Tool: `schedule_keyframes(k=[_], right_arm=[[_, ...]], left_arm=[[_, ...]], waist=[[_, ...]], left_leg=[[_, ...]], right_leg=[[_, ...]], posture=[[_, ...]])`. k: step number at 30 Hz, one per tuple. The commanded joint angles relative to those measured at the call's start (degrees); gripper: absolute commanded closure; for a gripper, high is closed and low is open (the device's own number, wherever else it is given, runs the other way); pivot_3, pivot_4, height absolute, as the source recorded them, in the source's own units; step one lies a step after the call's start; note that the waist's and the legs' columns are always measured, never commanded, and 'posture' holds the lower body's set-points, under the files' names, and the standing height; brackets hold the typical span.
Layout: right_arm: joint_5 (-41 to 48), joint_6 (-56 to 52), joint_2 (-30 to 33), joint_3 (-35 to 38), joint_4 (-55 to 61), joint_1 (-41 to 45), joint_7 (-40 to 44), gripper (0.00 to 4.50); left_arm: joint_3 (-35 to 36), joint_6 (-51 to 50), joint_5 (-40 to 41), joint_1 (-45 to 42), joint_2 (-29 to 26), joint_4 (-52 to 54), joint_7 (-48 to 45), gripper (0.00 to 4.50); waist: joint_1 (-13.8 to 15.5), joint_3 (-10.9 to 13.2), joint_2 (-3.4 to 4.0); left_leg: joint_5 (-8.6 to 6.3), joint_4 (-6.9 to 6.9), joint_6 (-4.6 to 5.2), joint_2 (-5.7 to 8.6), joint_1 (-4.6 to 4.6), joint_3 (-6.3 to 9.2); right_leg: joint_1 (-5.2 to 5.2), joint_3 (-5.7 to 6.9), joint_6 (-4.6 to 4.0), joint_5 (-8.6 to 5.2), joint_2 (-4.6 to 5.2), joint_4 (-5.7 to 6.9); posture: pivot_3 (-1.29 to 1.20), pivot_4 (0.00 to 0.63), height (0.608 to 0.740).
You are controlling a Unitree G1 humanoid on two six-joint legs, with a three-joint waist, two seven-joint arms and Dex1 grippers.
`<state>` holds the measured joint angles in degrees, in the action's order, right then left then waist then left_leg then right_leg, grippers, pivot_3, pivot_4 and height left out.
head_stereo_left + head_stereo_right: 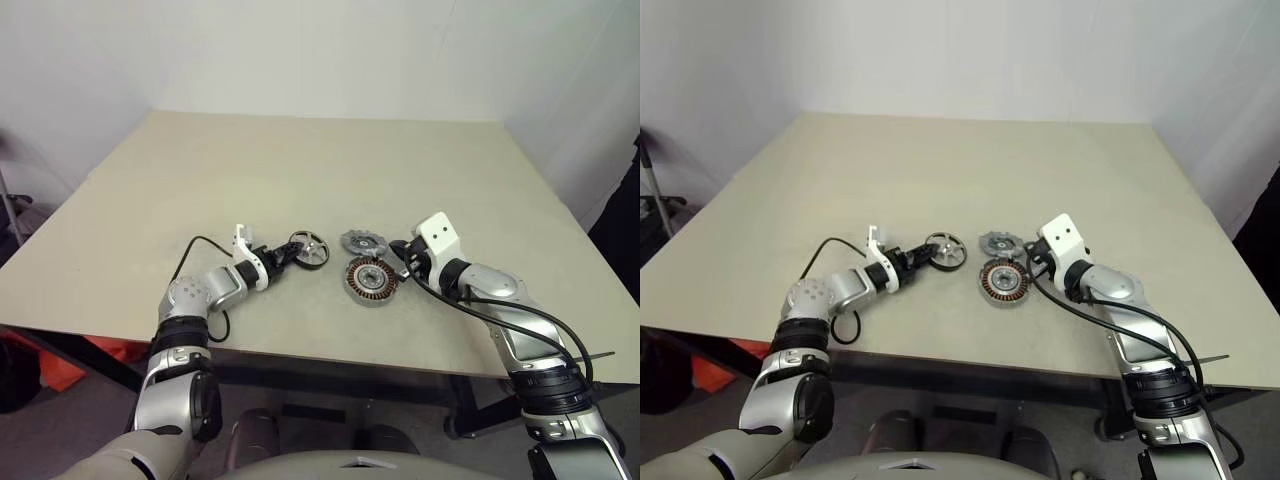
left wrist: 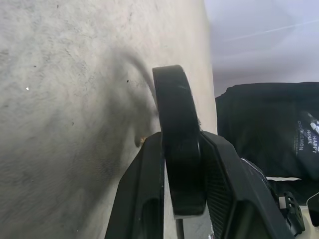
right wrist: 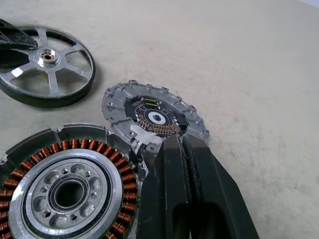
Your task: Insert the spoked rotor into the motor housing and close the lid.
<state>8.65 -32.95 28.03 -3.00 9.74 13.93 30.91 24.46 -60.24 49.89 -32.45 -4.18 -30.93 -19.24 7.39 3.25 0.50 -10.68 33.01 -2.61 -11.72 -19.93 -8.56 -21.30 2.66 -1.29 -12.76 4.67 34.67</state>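
Left eye view: wide bare surface [image 1: 300, 170] stretches far and sideways. The left end effector [image 1: 287, 253] pinches the spoked rotor [image 1: 309, 249] at its rim, left of the lid [image 1: 363, 242] and motor housing [image 1: 371, 280].

Right wrist view: the right end effector [image 3: 185, 149], fingers pressed together and empty, sits just beside the housing, partly hiding the lid.

The spoked rotor [image 3: 47, 64], black-rimmed with silvery spokes and hub, sits tilted on the table, its rim pinched between two black fingers. Well to its right the motor housing [image 3: 67, 186] lies flat, copper windings ringing a silvery centre. The grey lid [image 3: 154, 117] lies just behind it, touching.
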Motion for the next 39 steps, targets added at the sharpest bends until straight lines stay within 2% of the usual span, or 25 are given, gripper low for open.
schedule_keyframes(k=[1, 5, 10, 14, 19, 26, 32, 39], right_arm=[[-0.3, 1.0, 0.2, 0.4, 1.4, 1.1, -0.2, 4.5], [-0.7, 1.0, 0.4, 0.2, 1.3, 0.9, -0.2, 4.5], [-1.0, 1.0, 0.4, 0.2, 1.3, 1.0, -0.1, 4.5], [-1.2, 0.9, 0.8, 0.4, 1.6, 0.4, 0.0, 4.5], [-4.0, -1.2, 4.4, -0.3, 3.7, -1.2, -0.2, 4.5], [-4.0, -6.1, 8.6, 0.8, 12.2, -4.3, 1.1, 4.5], [0.3, -11.0, 13.1, 7.0, 22.6, -11.8, 5.0, 4.5], [4.7, -11.1, 14.2, 10.1, 27.7, -18.0, 7.9, 4.5]], left_arm=[[0.0, -0.1, -0.4, 0.1, 0.4, -1.3, -0.1, 3.95], [3.9, -1.9, 4.4, -1.2, 0.6, -0.5, -1.9, 3.95], [5.2, -3.0, 5.5, -2.0, 0.5, -0.5, -2.3, 3.95], [9.6, -7.9, 13.7, -3.8, 1.4, 1.5, -3.5, 3.95], [8.0, -15.2, 18.9, -5.9, 3.4, 3.9, -3.0, 3.95], [3.9, -16.9, 16.4, -6.8, 4.0, 0.4, -4.2, 3.95], [0.7, -15.6, 12.7, -8.1, 4.5, -4.2, -6.5, 3.95], [-4.0, -14.6, 7.4, -9.9, 5.0, -9.5, -11.9, 3.95]], waist=[[0.0, 0.0, 0.01], [-0.1, 0.0, 0.01], [-0.2, 0.0, 0.0], [-0.2, 0.0, -0.03], [0.1, 0.0, -0.04], [-0.2, 0.1, -0.07], [0.3, 0.1, -0.07], [1.0, 0.1, -0.06]], left_leg=[[0.0, 0.0, 0.01, 0.0, -0.02, 0.0], [-0.01, -0.03, 0.02, -0.01, -0.05, 0.0], [-0.01, -0.05, 0.02, -0.03, -0.25, -0.01], [-0.01, -0.06, 0.01, -0.01, -0.48, -0.03], [-0.02, 0.0, 0.04, 0.04, -0.99, -0.01], [-0.03, 0.01, 0.05, 0.05, -0.97, -0.02], [-0.03, 0.01, 0.07, 0.04, -0.94, 0.0], [-0.17, 0.02, 0.3, 0.03, -0.85, -0.01]], right_leg=[[0.0, 0.0, 0.0, 0.0, 0.0, -0.01], [-0.05, 0.0, 0.0, 0.0, -0.01, -0.01], [-0.29, 0.01, -0.01, -0.01, -0.03, -0.03], [-0.52, 0.01, -0.26, 0.1, -0.03, -0.04], [-0.88, 0.02, -0.37, 0.16, 0.01, -0.03], [-0.88, 0.01, -0.31, 0.13, -0.13, -0.04], [-0.87, -0.01, 0.05, -0.07, -0.03, -0.05], [-0.8, -0.04, 0.13, -0.11, -0.02, -0.07]], posture=[[0.0, 0.0, 0.74], [0.0, 0.0, 0.74], [0.0, 0.0, 0.74], [0.0, 0.0, 0.74], [0.0, 0.0, 0.74], [0.0, 0.0, 0.74], [0.0, 0.0, 0.74], [0.0, 0.0, 0.74]])
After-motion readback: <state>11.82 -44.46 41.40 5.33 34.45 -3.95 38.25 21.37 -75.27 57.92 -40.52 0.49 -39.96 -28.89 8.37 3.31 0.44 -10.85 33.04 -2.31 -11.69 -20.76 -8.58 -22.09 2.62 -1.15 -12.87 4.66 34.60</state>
